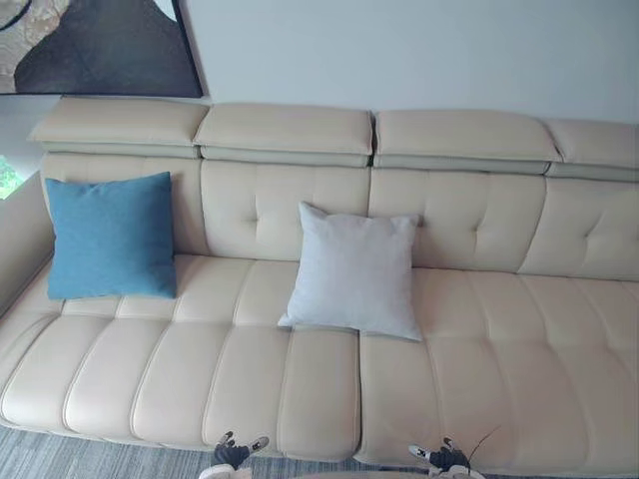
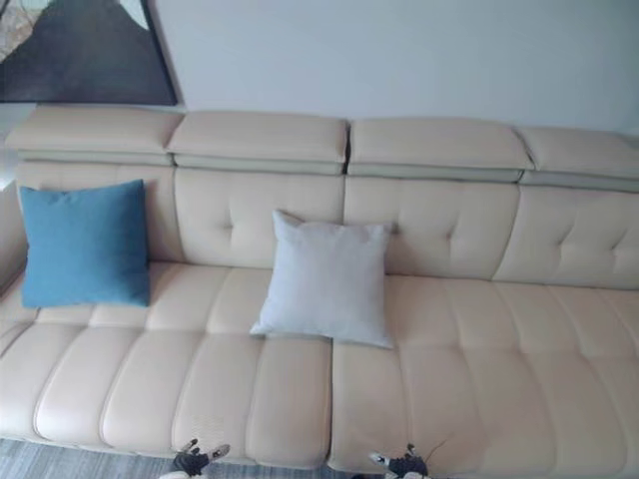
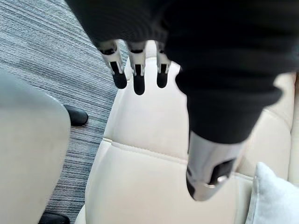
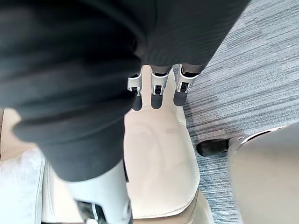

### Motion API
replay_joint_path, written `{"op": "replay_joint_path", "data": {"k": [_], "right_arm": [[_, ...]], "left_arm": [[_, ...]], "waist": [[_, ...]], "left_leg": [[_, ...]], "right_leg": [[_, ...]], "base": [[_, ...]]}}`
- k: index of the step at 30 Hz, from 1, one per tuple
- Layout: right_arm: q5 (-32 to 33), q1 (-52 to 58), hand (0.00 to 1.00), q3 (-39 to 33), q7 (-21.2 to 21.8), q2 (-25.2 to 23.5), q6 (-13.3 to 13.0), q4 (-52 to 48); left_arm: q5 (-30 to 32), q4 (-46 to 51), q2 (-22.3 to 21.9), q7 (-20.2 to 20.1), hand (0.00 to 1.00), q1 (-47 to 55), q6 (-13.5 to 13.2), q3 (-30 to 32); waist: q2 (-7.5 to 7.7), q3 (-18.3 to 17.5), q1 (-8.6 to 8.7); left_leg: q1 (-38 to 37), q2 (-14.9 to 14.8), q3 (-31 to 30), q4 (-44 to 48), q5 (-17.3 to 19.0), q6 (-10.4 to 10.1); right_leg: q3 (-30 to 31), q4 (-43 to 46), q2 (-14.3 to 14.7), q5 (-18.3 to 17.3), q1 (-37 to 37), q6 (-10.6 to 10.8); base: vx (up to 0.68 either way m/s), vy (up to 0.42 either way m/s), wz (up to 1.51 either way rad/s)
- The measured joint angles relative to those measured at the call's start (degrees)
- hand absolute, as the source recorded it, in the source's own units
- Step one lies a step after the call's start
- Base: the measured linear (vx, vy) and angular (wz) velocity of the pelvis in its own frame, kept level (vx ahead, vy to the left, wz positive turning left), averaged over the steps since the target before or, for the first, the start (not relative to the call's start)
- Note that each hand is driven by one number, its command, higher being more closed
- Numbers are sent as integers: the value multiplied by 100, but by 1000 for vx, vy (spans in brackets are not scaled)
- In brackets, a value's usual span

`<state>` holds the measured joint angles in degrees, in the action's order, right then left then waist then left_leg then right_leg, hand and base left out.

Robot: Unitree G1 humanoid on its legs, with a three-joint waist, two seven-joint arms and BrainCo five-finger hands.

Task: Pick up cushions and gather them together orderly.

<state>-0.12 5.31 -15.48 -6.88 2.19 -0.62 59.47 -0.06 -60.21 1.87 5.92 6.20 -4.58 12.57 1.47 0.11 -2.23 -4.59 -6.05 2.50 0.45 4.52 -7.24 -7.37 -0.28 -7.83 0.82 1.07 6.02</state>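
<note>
Hovering at the sofa (image 1: 449, 339) front edge, our left hand (image 1: 236, 454) and right hand (image 1: 441, 457) are open, empty; grey cushion (image 1: 354, 269) leans mid-sofa beyond them, blue cushion (image 1: 110, 236) at its left end.

The sofa (image 1: 479, 339) is plain cream all over. The blue cushion (image 1: 110, 237) is one solid teal shade; the grey cushion (image 1: 354, 271) is plain and very pale. The rug (image 3: 56, 56) is grey with fine darker stripes. My left hand (image 3: 134, 70) and right hand (image 4: 157, 88) have silver fingers, dark tips and black covers.
</note>
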Motion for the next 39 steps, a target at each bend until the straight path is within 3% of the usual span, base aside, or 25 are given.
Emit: {"op": "replay_joint_path", "data": {"k": [5, 9, 13, 14, 15, 16, 17, 18, 19, 20, 22, 24, 26, 27, 28, 33, 34, 35, 36, 37, 38, 39], "right_arm": [[-200, 42, 0, 65, -33, -26, 100, -88], [-337, -35, 0, 342, -73, -134, 124, -383], [-450, -215, 0, 505, -91, -280, 150, -545], [-449, -186, 0, 506, -98, -322, 165, -713], [-449, -245, 0, 520, -109, -294, 163, -747], [-451, -300, 0, 524, -114, -275, 165, -742], [-454, -372, 0, 561, -117, -262, 173, -744], [-456, -351, 0, 569, -119, -275, 162, -717], [-457, -336, 0, 591, -120, -276, 151, -692], [-496, -319, 0, 685, -116, -272, 136, -628], [-528, -412, 0, 686, -123, -220, 109, -594], [-616, -577, 0, 700, -187, -73, 103, -485], [-620, -863, 0, 743, -216, -20, 114, -344], [-619, -888, 0, 744, -236, 20, 115, -320], [-619, -895, 0, 747, -266, 21, 113, -285], [-619, -813, 0, 712, -319, 86, 122, -226], [-620, -770, 0, 670, -319, 59, 124, -238], [-621, -687, 0, 637, -332, 95, 138, -257], [-621, -631, 0, 638, -332, 95, 146, -266], [-620, -598, 0, 643, -332, 90, 152, -267], [-624, -437, 0, 659, -328, 38, 171, -318], [-645, -351, 0, 650, -328, -8, 184, -426]], "left_arm": [[-3, 44, -56, 8, 0, 4, 31, 44], [-18, 119, -45, 9, 0, -73, 31, 44], [-9, 123, 104, 21, 0, -239, 35, -3], [-8, 141, 171, 26, 0, -389, 42, 8], [-8, 218, 135, 38, 0, -416, 51, 58], [-8, 228, 94, 40, 0, -442, 49, 96], [-12, 228, 75, 50, 0, -485, 49, 137], [-12, 241, 78, 42, 0, -435, 56, 116], [-13, 282, 96, 43, 0, -424, 61, 117], [-13, 351, 163, 42, 0, -368, 57, 127], [-14, 318, 139, 40, 0, -313, 80, 168], [-26, 326, 10, 47, 0, -272, 91, 115], [-112, 318, 30, 52, 0, -375, 104, 18], [-139, 327, 13, 61, 0, -399, 103, -59], [-149, 339, -14, 78, 0, -402, 93, -75], [-178, 333, -27, 144, 0, -369, 94, -71], [-181, 341, -1, 141, 0, -376, 97, -41], [-236, 376, -59, 141, 0, -385, 98, 162], [-241, 368, -93, 150, 0, -365, 104, 222], [-241, 360, -109, 154, 0, -349, 105, 238], [-285, 348, -246, 142, 0, -265, 106, 347], [-294, 346, -254, 149, 0, -245, 107, 441]], "waist": [[37, 37, -24], [65, 224, -93], [165, 461, -100], [315, 537, -63], [205, 573, -169], [184, 587, -163], [191, 631, -140], [277, 584, -133], [314, 570, -128], [441, 504, -161], [402, 436, -219], [172, 430, -334], [49, 672, -343], [-106, 824, -343], [-166, 898, -334], [-118, 929, -257], [-12, 913, -232], [1, 922, -242], [-39, 898, -234], [-73, 888, -231], [-270, 791, -232], [-290, 732, -238]], "left_leg": [[-68, -18, 258, 148, 102, -9], [84, -89, 837, 694, 402, 1], [396, -256, 1243, 1386, 710, 0], [554, -261, 1303, 1565, 735, 30], [640, -414, 1515, 1452, 647, 151], [683, -469, 1531, 1447, 636, 145], [684, -492, 1535, 1420, 555, 148], [667, -431, 1448, 1527, 535, 162], [687, -405, 1431, 1585, 535, 163], [778, -260, 1431, 1702, 521, 173], [1020, -244, 1445, 1837, 316, 407], [1074, -276, 1536, 1500, 100, 323], [1227, -280, 1528, 1482, 58, 238], [1256, -402, 1428, 1471, -5, 141], [1233, -482, 1378, 1465, -57, 82], [1085, -414, 1166, 935, -381, -30], [1082, -321, 1122, 858, -369, -63], [1302, -189, 849, 1992, 104, 232], [1319, -171, 747, 2349, 393, 271], [1295, -169, 690, 2516, 573, 250], [1130, -219, 480, 2514, 1287, 57], [1175, -153, 553, 2451, 1379, 73]], "right_leg": [[213, 258, -4, -105, -136, -46], [470, 485, -9, -90, -522, -53], [256, 698, -96, 129, -822, -96], [257, 646, -113, 333, -911, 2], [308, 386, -50, 603, -916, 144], [272, 563, -26, 573, -956, 145], [5, 2442, -200, -435, -1321, -157], [-91, 3456, -473, -809, -1229, 35], [-104, 3683, -568, -900, -1144, 96], [-120, 3689, -726, -1030, -1094, 257], [-136, 2879, -561, -1013, -800, 261], [-161, 1667, -441, -978, -407, 237], [-239, 1182, -350, -920, -298, 155], [-341, 891, -189, -685, -147, 48], [-392, 802, -104, -602, -61, 23], [-446, 1188, -160, -738, -321, -78], [-437, 1168, -266, -722, -414, -87], [-391, 1214, -381, -676, -563, -109], [-322, 1228, -366, -677, -607, -106], [-272, 1236, -336, -677, -625, -98], [-14, 1249, -102, -653, -735, -52], [162, 1243, -97, -590, -785, -2]], "base": [[-83, 12, -24], [-81, 30, -74], [-62, 26, -60], [-69, 24, -26], [-73, 0, -22], [-73, 10, -18], [-15, 10, 20], [22, 3, 30], [44, -75, 38], [-35, -93, 23], [-83, -61, 10], [-95, -67, -14], [-184, -71, 4], [-247, -53, 17], [-242, -51, 15], [-262, -34, 9], [-214, 81, -22], [-198, 119, -38], [-154, 124, -46], [-118, 158, -69], [-123, 200, -82], [-81, 193, -78]]}}
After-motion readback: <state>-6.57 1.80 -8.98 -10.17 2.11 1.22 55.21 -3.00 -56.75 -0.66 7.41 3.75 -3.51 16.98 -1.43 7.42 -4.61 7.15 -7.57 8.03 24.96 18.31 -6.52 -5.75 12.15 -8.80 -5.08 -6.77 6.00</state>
